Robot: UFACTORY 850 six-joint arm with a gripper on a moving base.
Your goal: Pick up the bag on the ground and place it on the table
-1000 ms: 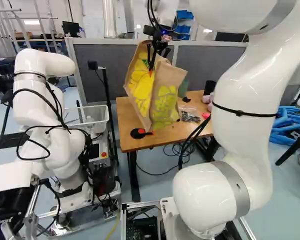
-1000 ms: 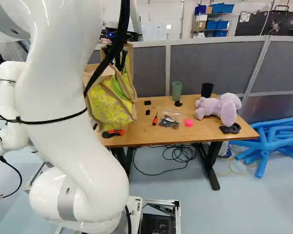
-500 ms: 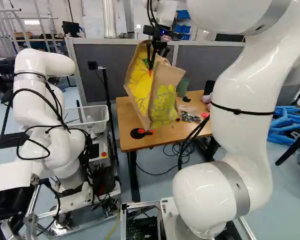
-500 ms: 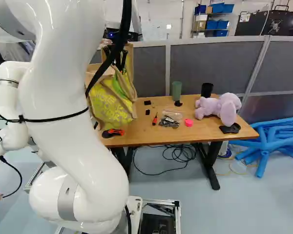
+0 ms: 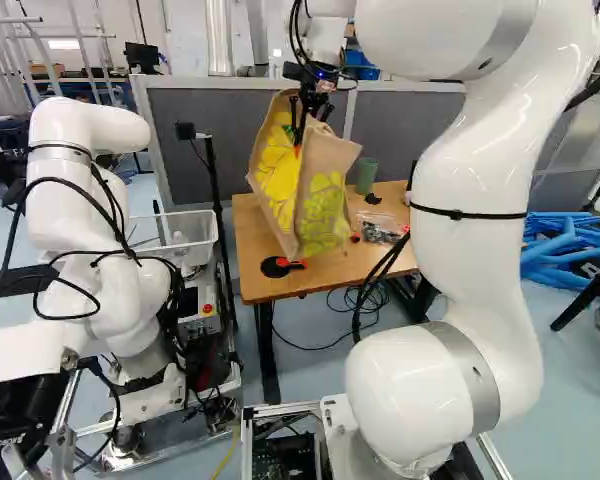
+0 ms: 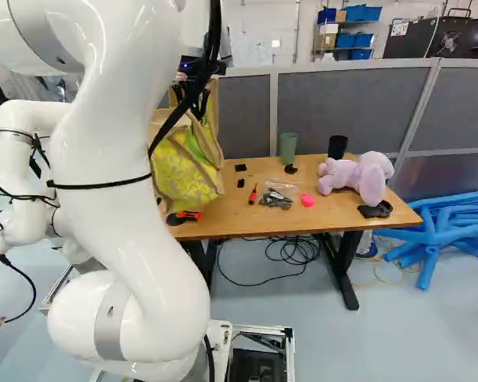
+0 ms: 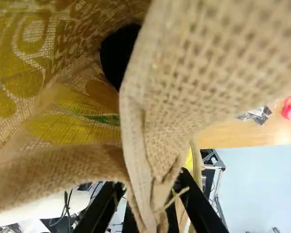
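Observation:
In the left base view my gripper (image 5: 298,138) reaches down to the top edge of the tan and yellow jute bag (image 5: 325,205). The bag stands slightly tilted at the left end of the wooden table (image 5: 252,268), its lower edge appearing to meet the tabletop. Seen from the wrist, the gripper (image 7: 151,187) is shut on the bag, a fold of woven rim (image 7: 153,165) pinched between both fingers. The bag's mouth gapes ahead of them. My arm partly hides the bag in the right base view.
A red-black tool (image 6: 183,217), small parts (image 6: 276,199), a green cup (image 6: 288,148), a black cup (image 6: 338,146) and a purple plush toy (image 6: 358,177) share the table. Grey partitions (image 6: 350,107) stand behind. Another robot (image 5: 90,215) is at the left.
My arm's upper links have swung left in the left base view and right in the right one. The gripper and bag top shifted slightly left; the bag's bottom stayed. The base has not moved.

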